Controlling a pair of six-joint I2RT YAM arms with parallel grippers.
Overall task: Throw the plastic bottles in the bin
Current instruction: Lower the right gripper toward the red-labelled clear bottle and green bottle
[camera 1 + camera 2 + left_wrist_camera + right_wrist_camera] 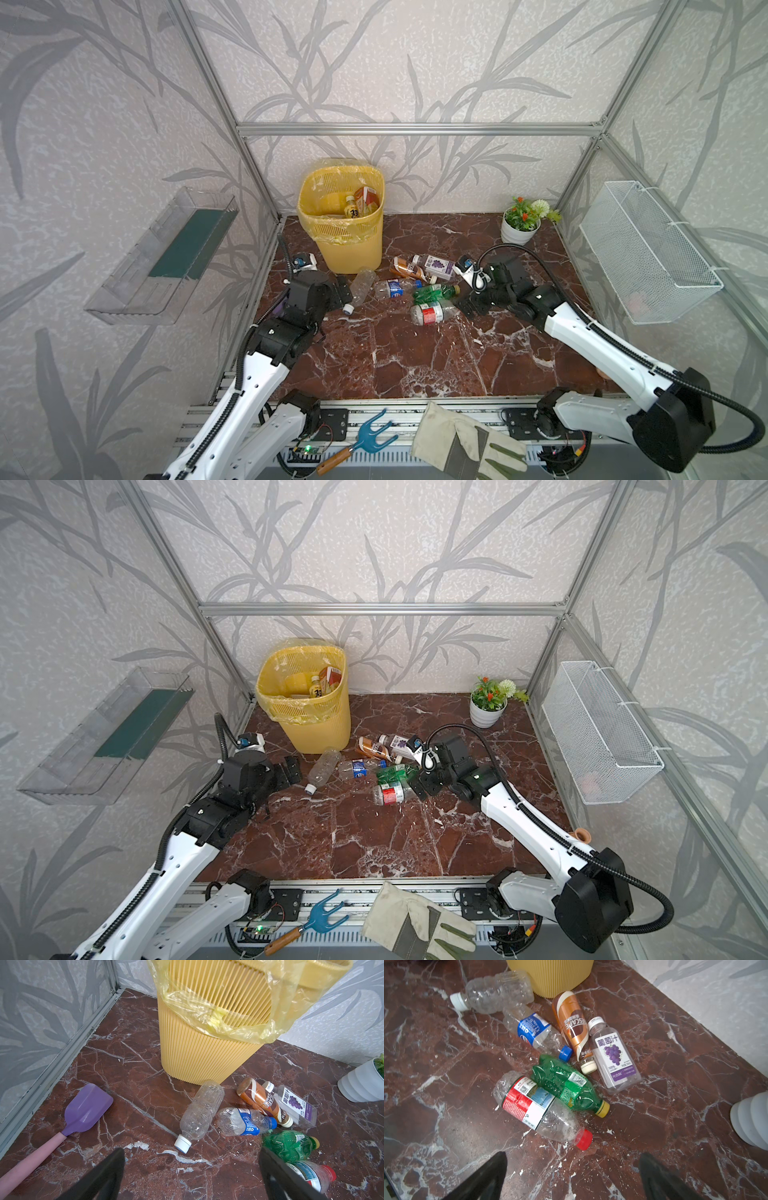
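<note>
While the left gripper (pixel 192 1153) and right gripper (pixel 573 1155) gape empty, six small plastic bottles (pixel 566 1084) lie clustered on the red-brown marbled tabletop (pixel 415 357) beside the tall yellow lattice bin (pixel 349 253), with leaf-patterned grey walls (pixel 415 62) around.

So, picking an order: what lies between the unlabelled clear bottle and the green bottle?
The crushed blue-labelled bottle, plain in the left wrist view.
</note>
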